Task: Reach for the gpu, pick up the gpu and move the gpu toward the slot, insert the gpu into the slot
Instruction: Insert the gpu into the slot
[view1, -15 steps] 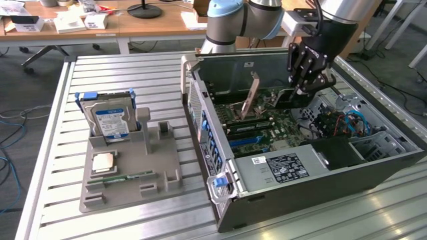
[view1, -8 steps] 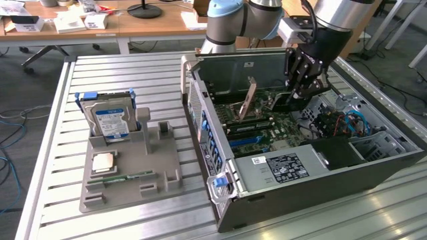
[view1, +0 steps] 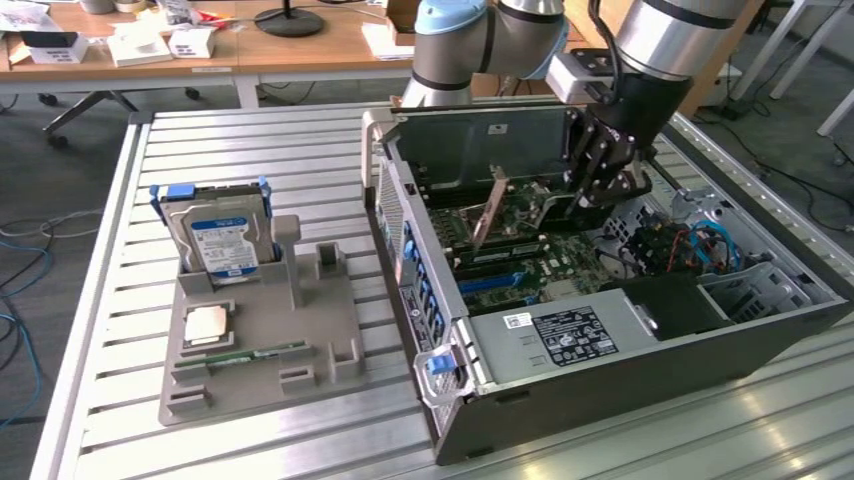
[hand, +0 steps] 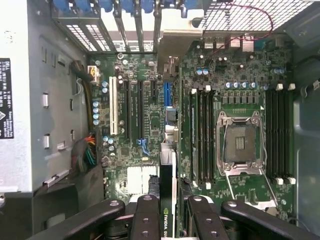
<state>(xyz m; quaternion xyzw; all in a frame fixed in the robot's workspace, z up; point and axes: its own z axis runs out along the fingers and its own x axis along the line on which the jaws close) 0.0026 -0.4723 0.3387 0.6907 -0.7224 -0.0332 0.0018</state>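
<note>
The gpu (hand: 169, 165) shows edge-on in the wrist view as a thin card with a dark labelled block, and my gripper (hand: 172, 220) is shut on it with black fingers (hand: 145, 215) on both sides. Its pale metal bracket (hand: 180, 30) reaches toward the case's rear openings. In the exterior view my gripper (view1: 601, 190) is inside the open computer case, holding the gpu (view1: 491, 210) upright above the green motherboard (view1: 561, 265). The card runs along the line of the blue slot (hand: 167, 95), a narrow connector strip (view1: 501, 283). I cannot tell whether its edge touches it.
Black card slots (hand: 134, 110) and a white one (hand: 113, 105) lie beside the blue one. The silver CPU socket (hand: 240, 145) and memory slots (hand: 202, 135) sit close by. The power supply (view1: 561, 335) fills the case's near end. A grey fixture (view1: 320, 320) holds a hard drive (view1: 220, 235).
</note>
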